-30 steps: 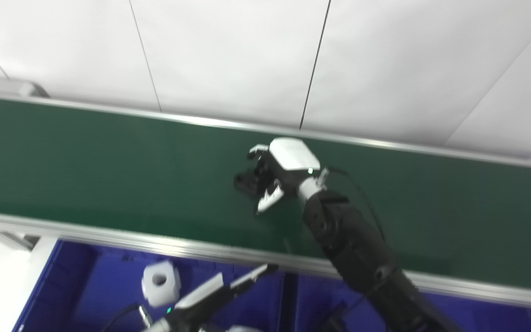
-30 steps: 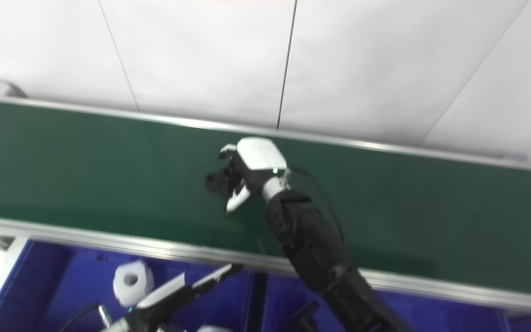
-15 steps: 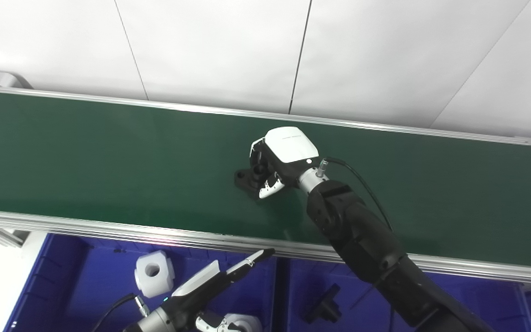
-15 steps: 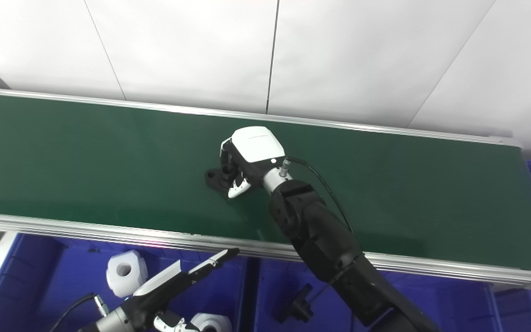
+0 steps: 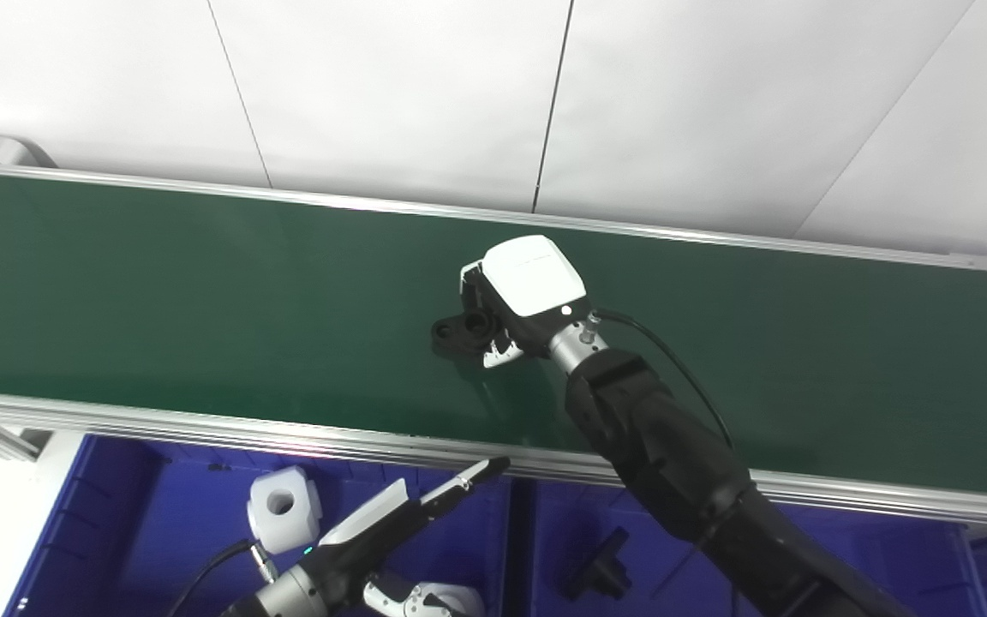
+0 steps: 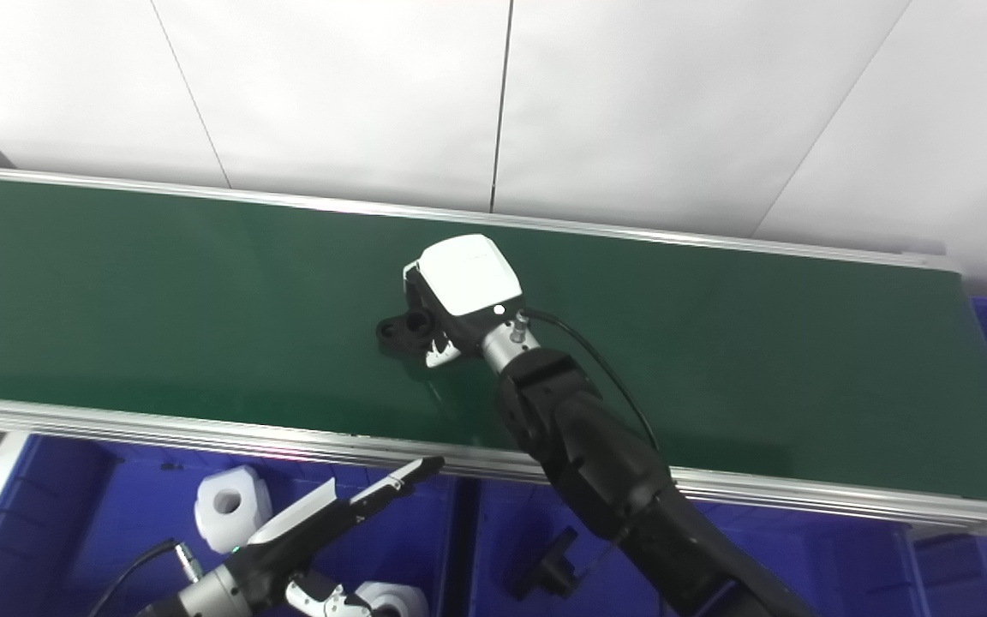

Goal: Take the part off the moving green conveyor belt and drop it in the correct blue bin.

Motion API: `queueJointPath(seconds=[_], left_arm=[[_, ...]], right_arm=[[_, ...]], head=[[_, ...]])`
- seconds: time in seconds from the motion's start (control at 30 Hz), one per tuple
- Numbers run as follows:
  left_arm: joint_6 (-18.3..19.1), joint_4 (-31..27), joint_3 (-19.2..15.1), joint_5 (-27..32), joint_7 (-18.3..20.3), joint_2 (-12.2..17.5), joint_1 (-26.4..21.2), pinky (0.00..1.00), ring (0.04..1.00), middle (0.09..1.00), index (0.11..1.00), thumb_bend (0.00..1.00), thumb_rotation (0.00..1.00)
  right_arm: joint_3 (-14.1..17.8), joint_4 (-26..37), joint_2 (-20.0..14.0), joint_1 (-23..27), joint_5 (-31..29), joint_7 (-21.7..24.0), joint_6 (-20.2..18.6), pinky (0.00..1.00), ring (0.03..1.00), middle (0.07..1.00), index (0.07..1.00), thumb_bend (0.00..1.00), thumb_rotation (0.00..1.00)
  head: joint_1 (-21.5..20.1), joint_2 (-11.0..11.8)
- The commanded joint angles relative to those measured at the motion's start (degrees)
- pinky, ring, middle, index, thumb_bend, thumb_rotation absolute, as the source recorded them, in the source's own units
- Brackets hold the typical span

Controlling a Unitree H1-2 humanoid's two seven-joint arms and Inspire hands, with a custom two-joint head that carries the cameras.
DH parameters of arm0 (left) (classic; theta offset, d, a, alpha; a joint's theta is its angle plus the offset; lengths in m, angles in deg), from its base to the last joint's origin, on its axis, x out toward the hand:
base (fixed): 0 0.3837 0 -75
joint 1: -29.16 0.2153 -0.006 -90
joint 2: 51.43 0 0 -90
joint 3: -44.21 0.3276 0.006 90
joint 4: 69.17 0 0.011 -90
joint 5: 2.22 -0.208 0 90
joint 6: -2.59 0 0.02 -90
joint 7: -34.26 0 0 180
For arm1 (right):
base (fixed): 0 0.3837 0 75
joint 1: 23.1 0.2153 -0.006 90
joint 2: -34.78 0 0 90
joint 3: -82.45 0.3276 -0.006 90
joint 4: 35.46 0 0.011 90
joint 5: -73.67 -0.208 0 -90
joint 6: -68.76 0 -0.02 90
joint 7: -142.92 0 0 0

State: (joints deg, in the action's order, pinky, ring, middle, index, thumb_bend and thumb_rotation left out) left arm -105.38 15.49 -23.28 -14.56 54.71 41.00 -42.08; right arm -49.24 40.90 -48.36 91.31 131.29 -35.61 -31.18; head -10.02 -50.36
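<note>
A small black part [image 5: 459, 329] with a round hole lies on the green conveyor belt [image 5: 202, 291] near its middle. My right hand [image 5: 517, 300], with its white back up, is curled over the part's right side, fingers closed around it. Part of the piece is hidden under the hand. My left hand [image 5: 391, 536] hovers low over the left blue bin [image 5: 116, 531], fingers stretched out and apart, holding nothing.
The left bin holds white blocks with holes [image 5: 283, 517]. A black part [image 5: 601, 570] lies in the neighbouring blue bin [image 5: 845, 531]. The belt's aluminium rail [image 5: 202, 433] runs between belt and bins. A white wall stands behind.
The camera shifted between frames. My right hand has closed its fingers more tightly onto the black part. The left hand stays over the left bin.
</note>
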Motion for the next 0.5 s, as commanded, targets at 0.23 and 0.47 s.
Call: queueJointPath(seconds=[0.23,0.47], left_arm=[[-0.31,-2.54,-0.56,0.02,0.02,0.53,0.09,0.97,1.0,1.0,1.0,0.82,0.51],[0.11,-2.61,-0.7,0.05,0.44,0.59,-0.05,0.97,1.0,1.0,1.0,0.82,0.5]], right_arm=[[6.58,18.68,1.16,-8.52,-0.39,3.79,-3.34,0.12,0.187,0.468,0.483,0.53,0.0],[12.26,31.74,1.98,-14.23,1.6,8.28,-6.21,0.24,0.296,0.437,0.501,0.53,0.0]], head=[[-0.17,-0.05],[-0.02,0.02]])
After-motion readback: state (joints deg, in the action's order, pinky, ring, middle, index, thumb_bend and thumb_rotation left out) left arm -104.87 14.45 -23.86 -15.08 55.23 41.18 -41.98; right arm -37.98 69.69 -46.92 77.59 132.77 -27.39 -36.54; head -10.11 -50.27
